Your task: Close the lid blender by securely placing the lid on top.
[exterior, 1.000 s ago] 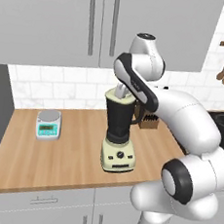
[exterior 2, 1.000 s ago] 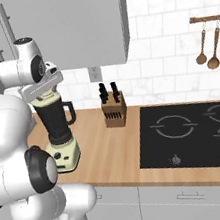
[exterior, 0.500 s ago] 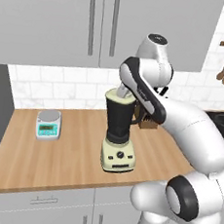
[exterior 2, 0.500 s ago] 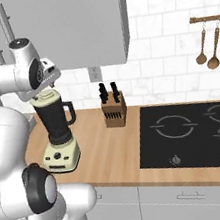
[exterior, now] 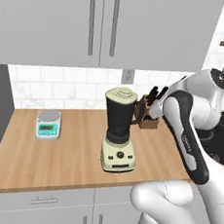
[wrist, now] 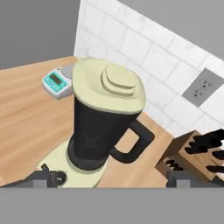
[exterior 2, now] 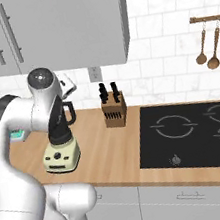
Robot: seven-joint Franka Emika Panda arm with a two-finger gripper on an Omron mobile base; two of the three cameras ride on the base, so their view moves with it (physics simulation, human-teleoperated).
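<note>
The blender (exterior: 120, 129) stands on the wooden counter (exterior: 55, 162), a dark tapered jar with a side handle on a cream base. The cream lid (exterior: 121, 95) sits flat on the jar's top with its round knob up. The hand view looks down on the lid (wrist: 111, 85) and the blender jar (wrist: 98, 135) from the front and to the right. My gripper (wrist: 111, 180) is open, its fingertips far apart with nothing between them. It hangs clear of the lid, to the right of the jar (exterior: 153, 107). In the right base view my arm covers much of the blender (exterior 2: 62, 153).
A grey-and-teal kitchen scale (exterior: 49, 125) stands at the counter's left. A knife block (exterior: 150, 115) is by the wall just right of the blender, close to my hand. A black hob (exterior 2: 191, 131) lies further right, with utensils (exterior 2: 213, 49) hanging above it. Wall cabinets (exterior: 103, 25) overhang the counter.
The gripper has opened, let go of the lid and drawn back to the right, away from the jar's top. The lid stays on the jar.
</note>
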